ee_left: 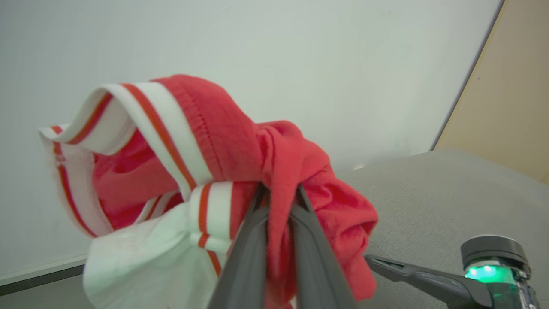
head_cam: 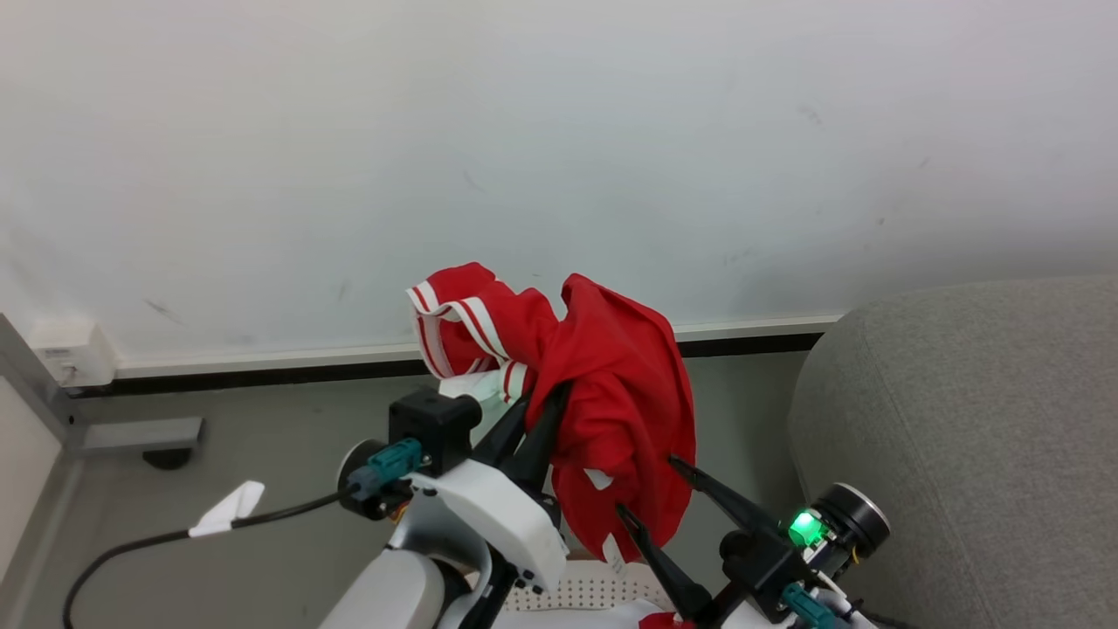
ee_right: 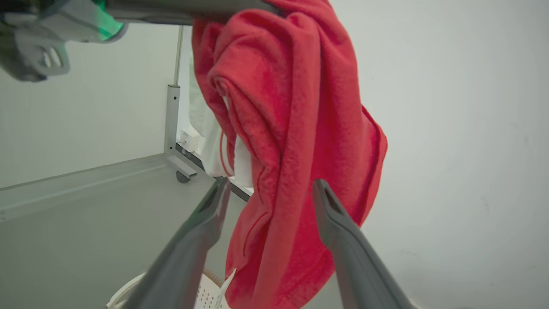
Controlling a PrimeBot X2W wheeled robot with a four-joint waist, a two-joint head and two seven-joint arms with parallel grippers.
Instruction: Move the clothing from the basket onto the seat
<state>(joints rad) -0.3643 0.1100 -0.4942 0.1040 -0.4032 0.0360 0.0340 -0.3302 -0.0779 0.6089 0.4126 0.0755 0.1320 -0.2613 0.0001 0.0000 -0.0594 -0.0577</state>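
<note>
One red garment (head_cam: 611, 384) hangs pinched in the left gripper (head_cam: 543, 404) over the basket (head_cam: 585, 594) at six o'clock; the right gripper (head_cam: 647, 484) stands spread. The thin fold may slip out — falling short of the sofa (head_cam: 961, 419) at three o'clock

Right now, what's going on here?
The left gripper is shut on a red garment with white stripe trim and holds it in the air above the basket. The cloth hangs bunched from the fingers. The right gripper is open beside the hanging lower part; whether it touches the cloth cannot be told. The sofa is to the right, and the garment is not on it yet.
</note>
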